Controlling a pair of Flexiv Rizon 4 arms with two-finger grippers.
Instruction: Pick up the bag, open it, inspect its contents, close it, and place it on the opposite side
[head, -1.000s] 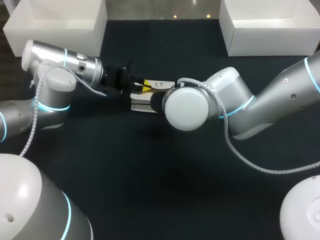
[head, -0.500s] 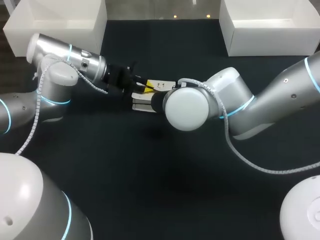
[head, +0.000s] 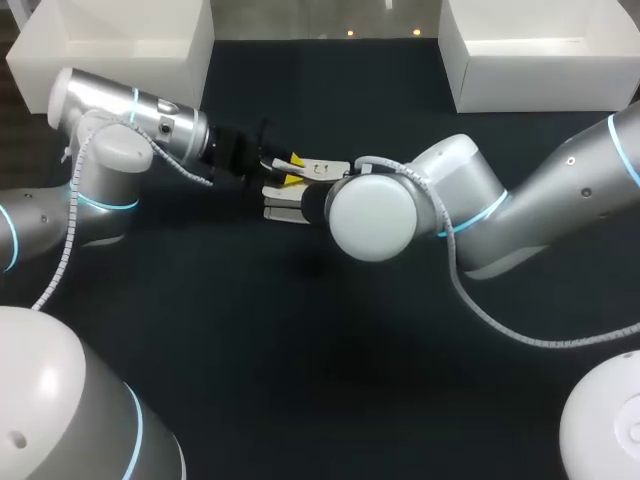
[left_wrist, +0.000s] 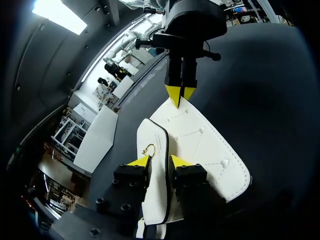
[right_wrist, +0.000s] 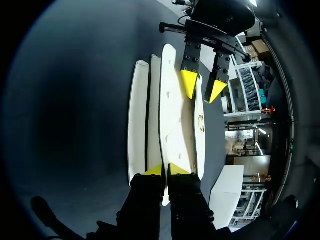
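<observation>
Coming in from 9 o'clock in the head view, the silver left arm (head: 130, 120) ends in the left gripper (head: 290, 172), set at the front flap (left_wrist: 156, 134) of the white stitched bag (head: 283, 206). Whether it is clamped on that flap or apart I cannot tell. The bag sits on the dark surface (head: 300, 350), just toward 11 o'clock of centre, with a small gold clasp (left_wrist: 148, 149) on the flap. At the bag's 3 o'clock end the right gripper (left_wrist: 179, 94) is pinched together on its edge, with the silver right arm (head: 540, 200) behind it.
</observation>
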